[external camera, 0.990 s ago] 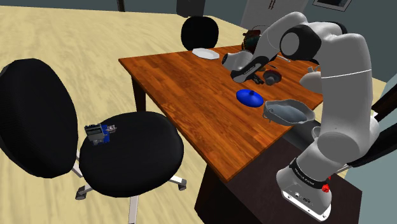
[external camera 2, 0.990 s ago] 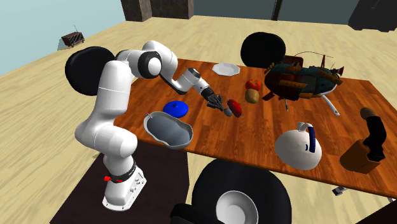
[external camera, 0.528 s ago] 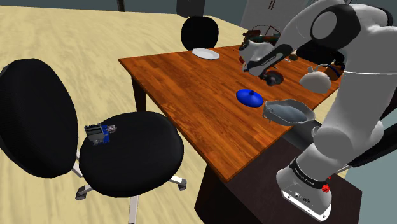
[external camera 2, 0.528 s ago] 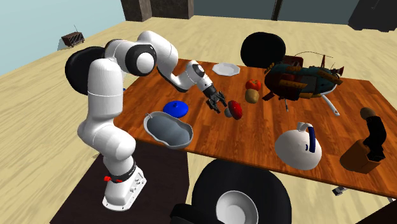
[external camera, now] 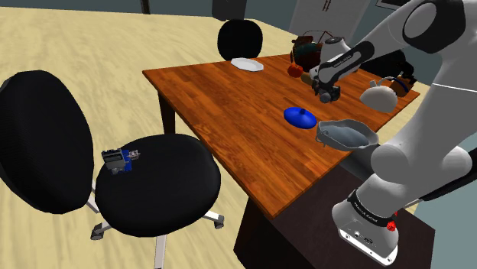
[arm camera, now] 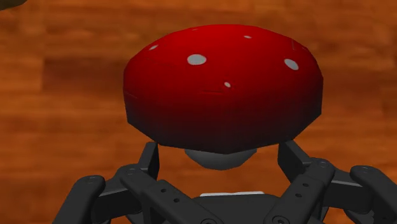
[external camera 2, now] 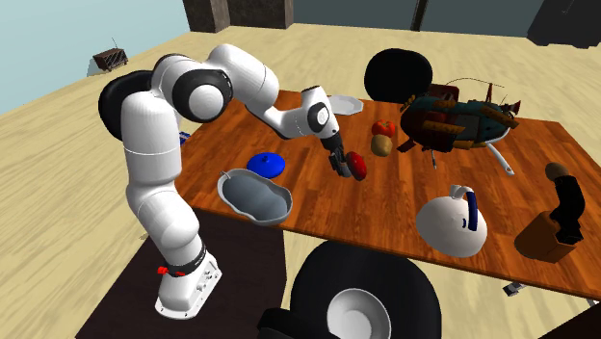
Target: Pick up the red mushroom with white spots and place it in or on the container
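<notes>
The red mushroom with white spots lies on the wooden table, its grey stem pointing toward my hand. My black gripper is open, one finger on each side of the stem, and neither finger visibly touches it. In the second exterior view the gripper is low on the table right beside the mushroom. The grey basin-like container stands near the table edge closest to the stand, also the container in the shoulder view, where the gripper sits beyond it.
A blue lid-shaped thing lies between the container and the gripper. A brown lump, a small red thing, a ship model, a white plate and a white kettle share the table. Black office chairs stand around it.
The fingers stayed open. The arm's elbow rose and the hand swung along the table to the mushroom, now straddling its stem.
</notes>
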Available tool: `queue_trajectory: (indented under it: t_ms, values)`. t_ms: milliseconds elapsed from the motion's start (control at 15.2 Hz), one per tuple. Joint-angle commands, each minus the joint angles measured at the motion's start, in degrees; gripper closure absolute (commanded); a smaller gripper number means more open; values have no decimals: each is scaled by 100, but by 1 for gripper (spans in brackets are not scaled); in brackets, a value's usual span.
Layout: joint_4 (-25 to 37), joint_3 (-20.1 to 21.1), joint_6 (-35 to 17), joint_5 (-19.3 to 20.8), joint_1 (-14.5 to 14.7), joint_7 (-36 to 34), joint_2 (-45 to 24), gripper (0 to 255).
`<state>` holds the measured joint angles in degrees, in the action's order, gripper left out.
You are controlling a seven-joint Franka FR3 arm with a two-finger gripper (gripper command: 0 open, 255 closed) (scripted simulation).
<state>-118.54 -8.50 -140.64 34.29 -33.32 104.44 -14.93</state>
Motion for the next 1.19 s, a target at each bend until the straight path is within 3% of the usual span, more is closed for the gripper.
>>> queue_trajectory:
  t_ms: [0,528,594,1122]
  values:
    - [-3,-24,-138,28,-36,-3,-113,0]
    - [4,-32,-171,38,-44,-9,-149,0]
    - [4,-32,-171,38,-44,-10,-149,255]
    - [4,-32,-173,38,-45,-10,-151,255]
